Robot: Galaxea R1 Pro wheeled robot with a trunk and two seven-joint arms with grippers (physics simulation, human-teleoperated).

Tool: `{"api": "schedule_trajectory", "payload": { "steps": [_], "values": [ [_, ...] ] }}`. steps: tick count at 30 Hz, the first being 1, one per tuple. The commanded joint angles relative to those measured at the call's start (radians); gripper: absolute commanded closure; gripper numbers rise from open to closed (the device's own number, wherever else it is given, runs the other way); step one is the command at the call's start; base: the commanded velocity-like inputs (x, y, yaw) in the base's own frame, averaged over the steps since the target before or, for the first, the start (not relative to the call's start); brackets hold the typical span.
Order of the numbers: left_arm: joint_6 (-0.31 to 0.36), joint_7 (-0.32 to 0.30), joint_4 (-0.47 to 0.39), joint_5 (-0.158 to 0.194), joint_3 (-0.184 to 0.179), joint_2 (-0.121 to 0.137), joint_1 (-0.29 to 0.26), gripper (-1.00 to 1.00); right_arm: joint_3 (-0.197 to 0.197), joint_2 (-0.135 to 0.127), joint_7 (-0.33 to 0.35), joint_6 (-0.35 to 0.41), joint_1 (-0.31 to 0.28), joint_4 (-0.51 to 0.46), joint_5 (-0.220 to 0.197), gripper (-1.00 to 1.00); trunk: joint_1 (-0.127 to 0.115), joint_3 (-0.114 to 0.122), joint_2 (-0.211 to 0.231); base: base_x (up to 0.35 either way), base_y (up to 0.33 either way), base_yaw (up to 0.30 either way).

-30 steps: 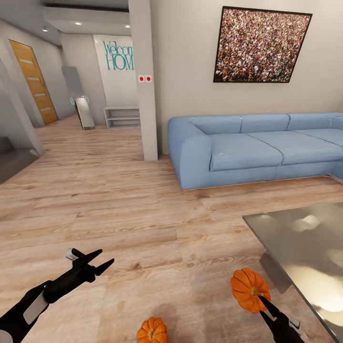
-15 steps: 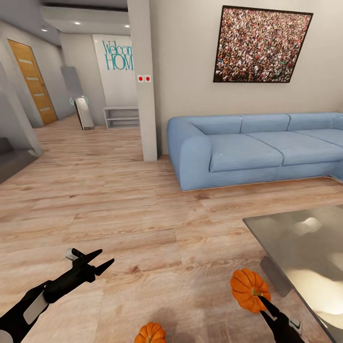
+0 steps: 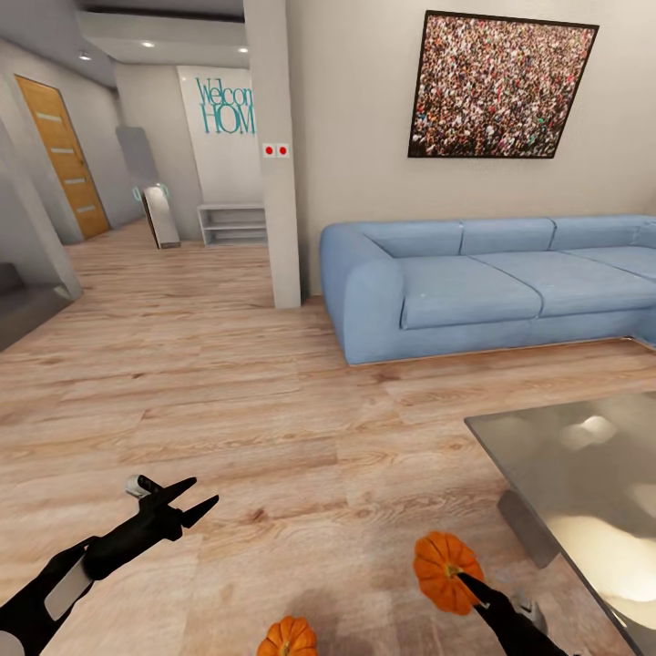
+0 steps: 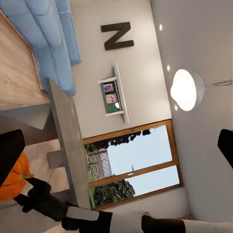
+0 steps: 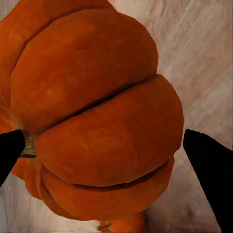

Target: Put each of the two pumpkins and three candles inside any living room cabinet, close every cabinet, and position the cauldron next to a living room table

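The right gripper, jaws clamped on one pumpkin, has dropped toward 7 o'clock; left gripper hangs open. Second pumpkin waits on the floor at 6 o'clock, cabinet trip pending.

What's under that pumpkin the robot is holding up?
Under the held pumpkin is bare wood floor; the right wrist view shows a second pumpkin below. The pumpkin hides the floor directly beneath.

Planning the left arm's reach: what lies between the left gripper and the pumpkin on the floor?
Only bare wood floor between the left gripper and the floor pumpkin, seen in the head view.
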Motion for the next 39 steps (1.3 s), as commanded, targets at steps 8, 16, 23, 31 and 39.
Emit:
{"api": "schedule_trajectory", "payload": {
  "steps": [8,16,23,31,39],
  "values": [
    [0.011,0.000,0.002,0.005,-0.005,0.004,-0.001,-1.00,0.004,0.011,-0.354,0.015,-0.011,-0.361,0.022,1.00,0.000,-0.001,0.000,0.000,0.000,0.000],
    [0.011,0.004,0.004,0.005,-0.005,0.005,-0.001,-1.00,0.004,0.027,-0.396,0.022,-0.021,-0.407,0.023,1.00,0.000,-0.001,0.000,0.000,0.000,0.000],
    [0.011,0.006,0.004,0.003,-0.006,0.009,-0.001,-1.00,0.001,0.033,-0.382,0.019,-0.021,-0.409,0.023,1.00,0.000,-0.001,0.000,0.000,0.000,0.000],
    [0.008,0.117,0.014,0.002,-0.020,0.011,-0.001,-1.00,-0.002,0.031,-0.337,0.024,-0.021,-0.408,0.022,1.00,0.000,-0.001,0.000,0.000,0.000,0.000],
    [-0.197,0.259,0.178,-0.130,-0.097,-0.001,-0.001,-1.00,0.001,0.026,-0.299,0.027,-0.021,-0.409,0.017,1.00,0.000,-0.001,0.000,0.000,0.000,0.000]
  ]
}}
